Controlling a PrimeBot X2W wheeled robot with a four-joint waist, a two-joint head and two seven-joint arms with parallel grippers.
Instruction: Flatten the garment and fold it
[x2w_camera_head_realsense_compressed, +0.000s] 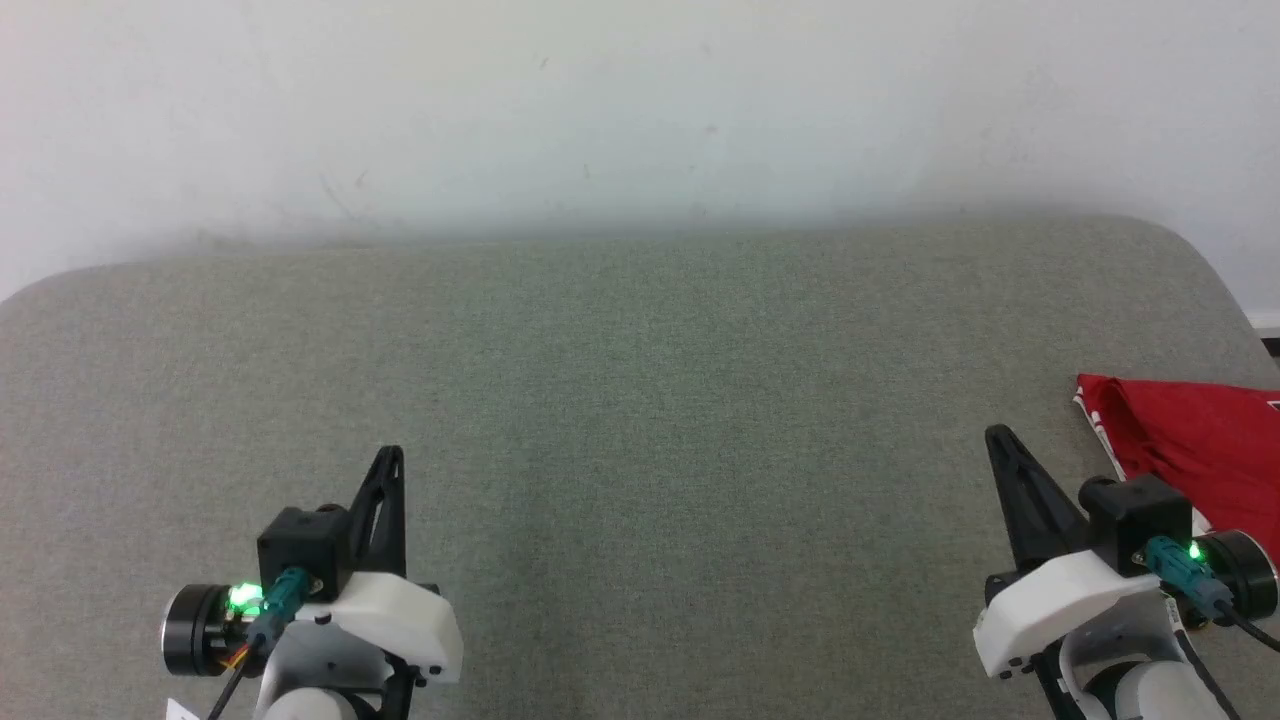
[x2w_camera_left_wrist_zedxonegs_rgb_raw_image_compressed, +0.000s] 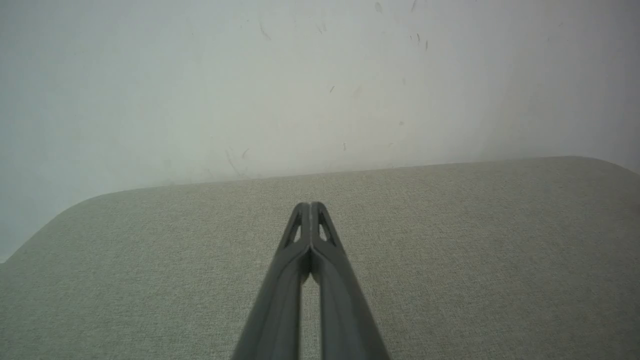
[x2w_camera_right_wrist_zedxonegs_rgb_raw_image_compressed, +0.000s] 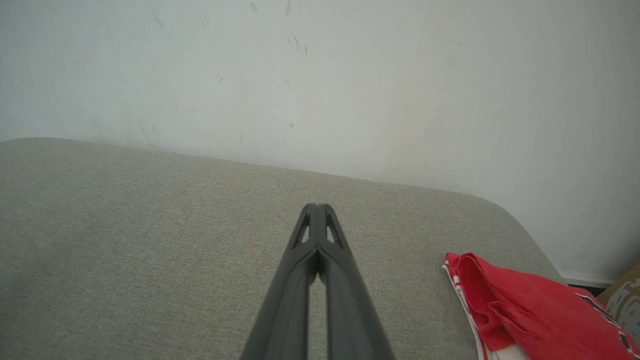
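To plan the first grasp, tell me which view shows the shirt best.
The right wrist view: the shirt lies bunched at lower right, with folds, striped white edge and some dark print. The head view catches less of the shirt, cut by the right edge and the right gripper.

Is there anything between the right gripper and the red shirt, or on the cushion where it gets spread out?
Nothing visible does. Bare grey cushion lies between the shut right gripper and the garment, bunched at the cushion's right edge.
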